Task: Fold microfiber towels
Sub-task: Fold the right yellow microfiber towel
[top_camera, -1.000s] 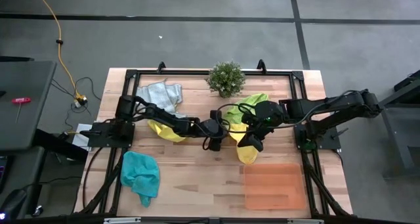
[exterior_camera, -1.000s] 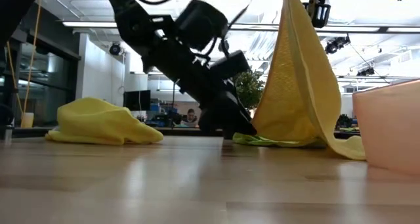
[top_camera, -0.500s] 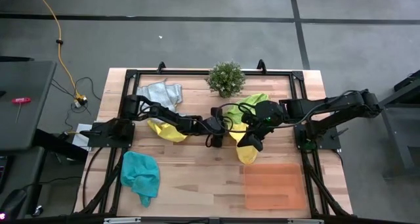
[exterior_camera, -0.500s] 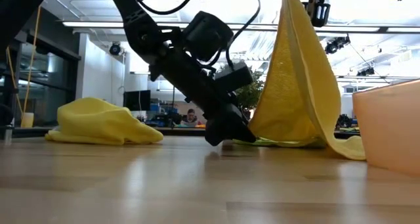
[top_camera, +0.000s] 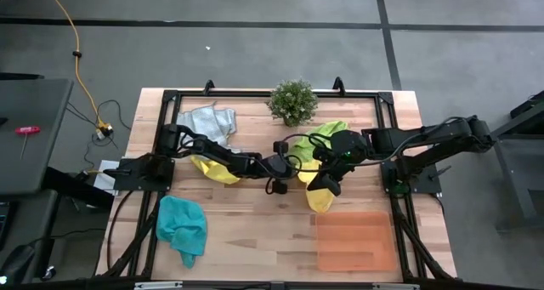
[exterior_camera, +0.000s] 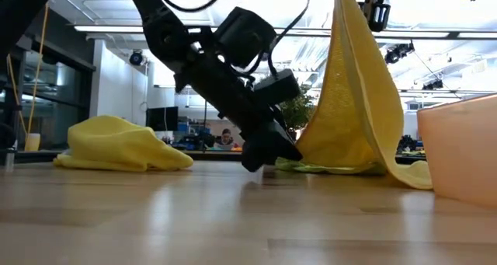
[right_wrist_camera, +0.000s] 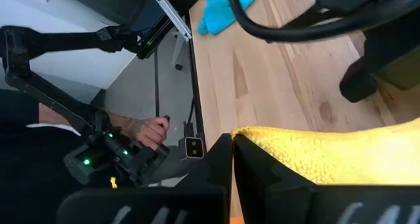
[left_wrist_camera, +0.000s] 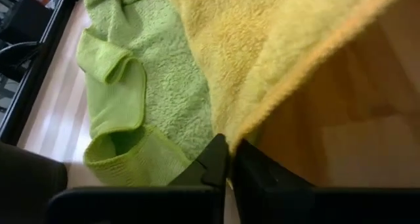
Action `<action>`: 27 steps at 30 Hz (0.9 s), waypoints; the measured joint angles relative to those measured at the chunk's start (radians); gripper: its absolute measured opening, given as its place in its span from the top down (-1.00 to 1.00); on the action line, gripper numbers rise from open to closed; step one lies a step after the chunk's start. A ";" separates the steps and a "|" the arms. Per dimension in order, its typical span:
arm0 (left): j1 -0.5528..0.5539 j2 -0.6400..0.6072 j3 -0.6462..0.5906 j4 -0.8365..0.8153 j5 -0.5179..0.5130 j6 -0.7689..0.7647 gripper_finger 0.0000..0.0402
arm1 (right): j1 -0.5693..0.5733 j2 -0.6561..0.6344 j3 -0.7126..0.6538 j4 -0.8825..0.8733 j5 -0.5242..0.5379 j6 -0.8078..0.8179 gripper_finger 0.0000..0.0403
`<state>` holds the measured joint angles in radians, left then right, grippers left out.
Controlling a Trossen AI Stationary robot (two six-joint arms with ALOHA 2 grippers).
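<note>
Five towels on the table (top_camera: 255, 230). Two yellow: one hanging yellow towel (exterior_camera: 353, 102) lifted by the right gripper (right_wrist_camera: 231, 144), pinched tight at its top edge; one yellow heap (top_camera: 212, 168) lying under the left arm. One lime green towel (left_wrist_camera: 141, 99) flat beneath the hanging one. One grey towel (top_camera: 209, 122) near the far edge. One teal towel (top_camera: 183, 226) near the front, well apart from the rest. Left gripper (left_wrist_camera: 228, 159) down low at the table, fingers squeezed together on the hanging towel's bottom edge. One orange tray (top_camera: 355, 239). One small plant (top_camera: 293, 100). One person's hand (right_wrist_camera: 147, 131) beyond the table.
</note>
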<state>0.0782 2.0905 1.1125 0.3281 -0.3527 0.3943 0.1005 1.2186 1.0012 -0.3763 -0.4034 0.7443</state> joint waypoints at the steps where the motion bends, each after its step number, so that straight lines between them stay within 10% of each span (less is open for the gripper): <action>1: -0.005 -0.014 0.000 -0.004 -0.002 -0.001 0.95 | 0.000 -0.001 0.000 0.000 -0.007 -0.002 1.00; 27: -0.005 -0.883 0.001 -0.875 0.215 -0.533 1.00 | -0.169 -0.093 0.085 -0.105 0.085 -0.208 1.00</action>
<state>0.0731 1.2074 1.1133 -0.5471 -0.1372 -0.1385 -0.0689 1.1255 1.0858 -0.4809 -0.3183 0.5365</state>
